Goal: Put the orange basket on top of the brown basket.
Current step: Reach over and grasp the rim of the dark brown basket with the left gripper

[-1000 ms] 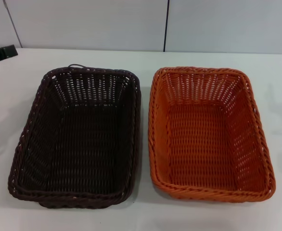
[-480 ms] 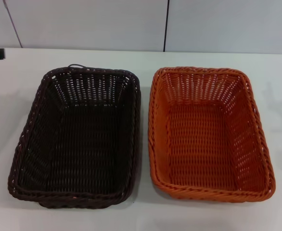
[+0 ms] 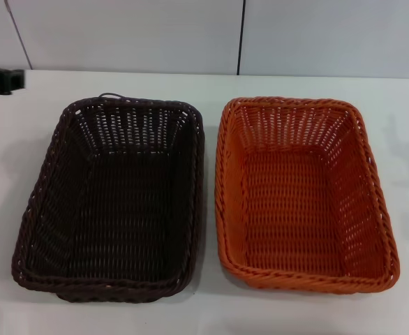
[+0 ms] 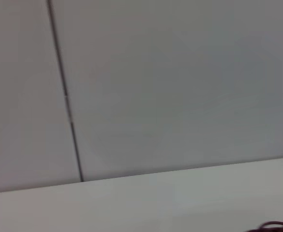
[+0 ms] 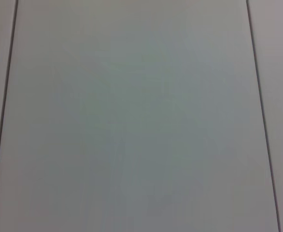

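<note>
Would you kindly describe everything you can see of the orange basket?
The orange basket is a bright orange rectangular tray of woven, wicker-like strands, with sloped openwork sides, a tighter woven floor and a braided rim. It is empty and sits upright and level on the white table, on the robot's right. The brown basket lies close beside it; their rims do not touch. Nothing grips it, and it is not yet stacked.

the head view looks steeply down on the tabletop (image 3: 211, 87) and the wall (image 3: 121, 35) behind its far edge. the left wrist view faces that wall low across the tabletop's far edge; the right wrist view shows wall panels only.
</note>
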Available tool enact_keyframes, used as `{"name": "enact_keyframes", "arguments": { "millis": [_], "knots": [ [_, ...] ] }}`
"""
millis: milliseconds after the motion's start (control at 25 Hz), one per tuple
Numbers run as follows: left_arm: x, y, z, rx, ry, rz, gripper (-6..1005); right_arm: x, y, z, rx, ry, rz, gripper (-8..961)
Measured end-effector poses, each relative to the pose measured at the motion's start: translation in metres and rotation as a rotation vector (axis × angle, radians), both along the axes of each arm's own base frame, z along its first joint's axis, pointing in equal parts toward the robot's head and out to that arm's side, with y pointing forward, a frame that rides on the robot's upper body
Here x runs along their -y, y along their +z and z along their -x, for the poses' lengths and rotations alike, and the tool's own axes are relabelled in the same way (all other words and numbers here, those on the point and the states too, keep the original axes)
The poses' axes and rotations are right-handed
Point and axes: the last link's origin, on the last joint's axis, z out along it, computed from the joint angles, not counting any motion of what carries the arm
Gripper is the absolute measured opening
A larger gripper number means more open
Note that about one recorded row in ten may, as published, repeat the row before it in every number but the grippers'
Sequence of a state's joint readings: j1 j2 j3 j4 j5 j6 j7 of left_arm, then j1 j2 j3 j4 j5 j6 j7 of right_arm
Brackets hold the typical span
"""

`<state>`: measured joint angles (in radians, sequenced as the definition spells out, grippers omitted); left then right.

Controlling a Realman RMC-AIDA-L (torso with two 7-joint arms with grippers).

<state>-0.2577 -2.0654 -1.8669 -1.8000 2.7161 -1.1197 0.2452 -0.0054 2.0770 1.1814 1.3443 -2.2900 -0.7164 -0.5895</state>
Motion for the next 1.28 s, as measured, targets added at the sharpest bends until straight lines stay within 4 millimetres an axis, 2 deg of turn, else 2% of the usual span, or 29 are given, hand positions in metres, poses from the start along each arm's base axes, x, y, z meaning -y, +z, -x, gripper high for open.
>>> {"name": "enact_keyframes", "arguments": {
  "millis": [160, 280, 480, 1280],
  "knots": [
    [0.013, -0.018, -0.011, 0.027, -0.012, 0.034, 474, -0.004, -0.001, 0.0, 0.006, 0.0, 0.002, 778],
    [0.016, -0.025, -0.011, 0.036, -0.005, 0.05, 474, -0.005, -0.002, 0.0, 0.008, 0.001, 0.004, 778],
    [0.022, -0.042, -0.004, 0.061, 0.028, 0.083, 473, -0.007, -0.003, -0.001, 0.011, -0.002, 0.008, 778],
    [0.033, -0.08, 0.015, 0.102, 0.102, 0.189, 474, -0.008, -0.005, -0.002, 0.016, -0.003, 0.018, 778]
  ]
}}
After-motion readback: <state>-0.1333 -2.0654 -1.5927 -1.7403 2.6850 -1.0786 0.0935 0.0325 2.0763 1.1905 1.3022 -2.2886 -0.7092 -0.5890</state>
